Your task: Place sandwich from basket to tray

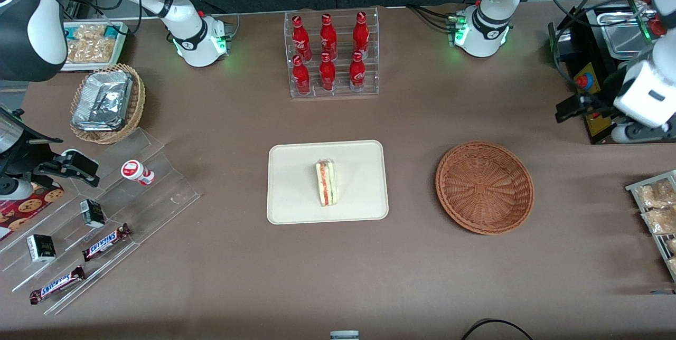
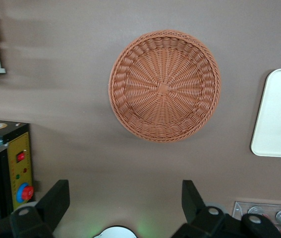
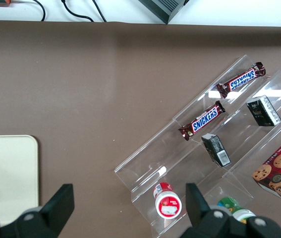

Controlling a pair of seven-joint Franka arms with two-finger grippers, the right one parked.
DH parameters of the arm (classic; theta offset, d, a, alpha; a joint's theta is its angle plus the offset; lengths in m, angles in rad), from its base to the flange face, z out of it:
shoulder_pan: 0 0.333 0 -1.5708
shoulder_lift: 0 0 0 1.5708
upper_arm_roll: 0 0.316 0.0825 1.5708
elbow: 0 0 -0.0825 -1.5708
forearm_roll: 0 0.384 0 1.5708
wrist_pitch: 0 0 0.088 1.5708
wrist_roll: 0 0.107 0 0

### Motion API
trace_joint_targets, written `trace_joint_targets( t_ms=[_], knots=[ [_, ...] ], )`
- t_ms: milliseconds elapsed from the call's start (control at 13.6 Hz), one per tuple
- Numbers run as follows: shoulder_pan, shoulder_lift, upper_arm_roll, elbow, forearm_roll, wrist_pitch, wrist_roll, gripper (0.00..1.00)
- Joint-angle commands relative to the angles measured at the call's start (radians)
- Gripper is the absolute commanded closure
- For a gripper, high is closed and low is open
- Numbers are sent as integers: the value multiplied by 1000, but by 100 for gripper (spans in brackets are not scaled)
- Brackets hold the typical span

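The sandwich (image 1: 326, 182), a clear-wrapped wedge with red-orange and green filling, stands on the cream tray (image 1: 290, 181) in the middle of the table. The reddish-brown wicker basket (image 1: 454, 171) lies beside the tray, toward the working arm's end, and holds nothing. My gripper (image 1: 573, 109) hangs raised near that end, farther from the front camera than the basket and away from the sandwich. In the left wrist view the gripper (image 2: 124, 198) is open wide with nothing between its black fingers (image 2: 56, 198). That view looks down on the empty basket (image 2: 125, 89) and a corner of the tray (image 2: 279, 114).
A clear rack of red cola bottles (image 1: 331, 55) stands farther from the front camera than the tray. A black machine with a red button (image 1: 586, 81) and a rack of snack packets (image 1: 657, 208) sit near my gripper. Stepped racks with snack bars (image 1: 95, 224) and a tan foil-pack basket (image 1: 105, 102) are at the parked arm's end.
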Motion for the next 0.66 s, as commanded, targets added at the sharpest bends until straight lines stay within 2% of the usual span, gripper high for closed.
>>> trace_joint_targets(
  t_ms=[0, 295, 443, 590],
  knots=[
    [9, -2, 0, 28, -3, -19, 18, 0],
    [6, 5, -3, 52, -1, -14, 14, 0],
    [-46, 7, 9, 54, 3, -14, 8, 0],
    [-162, 11, 135, 68, 3, -19, 6, 0]
  ],
)
